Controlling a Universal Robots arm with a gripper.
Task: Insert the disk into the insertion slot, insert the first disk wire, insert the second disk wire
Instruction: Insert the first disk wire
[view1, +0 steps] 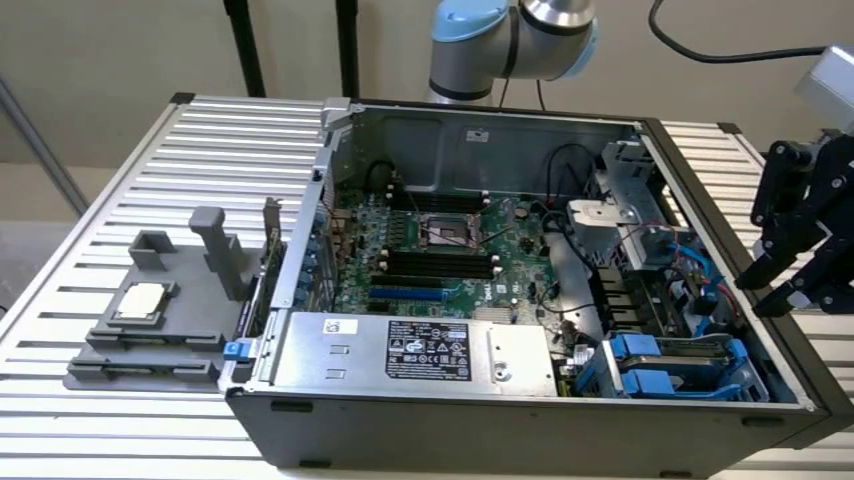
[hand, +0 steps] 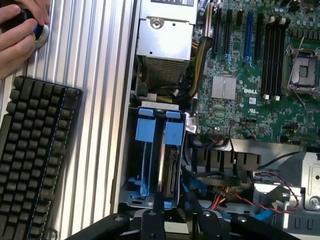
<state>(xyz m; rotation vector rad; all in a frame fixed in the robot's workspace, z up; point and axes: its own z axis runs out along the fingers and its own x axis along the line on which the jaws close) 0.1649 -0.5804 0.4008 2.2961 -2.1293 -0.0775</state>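
Fixture: at the exterior view's left you have a grey fixture (view1: 154, 330) on the slatted tabletop (view1: 80, 250), with a square processor chip (view1: 140, 303) lying on it.
Case: the open computer case (view1: 534, 425) lies on its side in the middle, with its motherboard (view1: 441, 250) facing up.
Power: the silver power supply (view1: 427, 350) with its black label sits along the case's near wall.
Slot: the insertion slot (view1: 687, 372), a slate-blue cage with bright blue tabs, sits just beside the power supply toward the exterior view's right.
Disk: your disk (hand: 172, 170) sits inside that cage, its grey edge showing below a blue carrier tab.
Wires: red wires (hand: 240, 192) and a blue cable (hand: 265, 212) run beside the cage; you cannot tell whether either is plugged in.
Claw: your claw (view1: 787, 290) hangs outside the case at the exterior view's right, jaws apart and gripping nothing.
Keyboard: a black keyboard (hand: 30, 160) lies on the tabletop beside the case.
Hand: a person's hand (hand: 17, 32) rests on a round knob near the keyboard.
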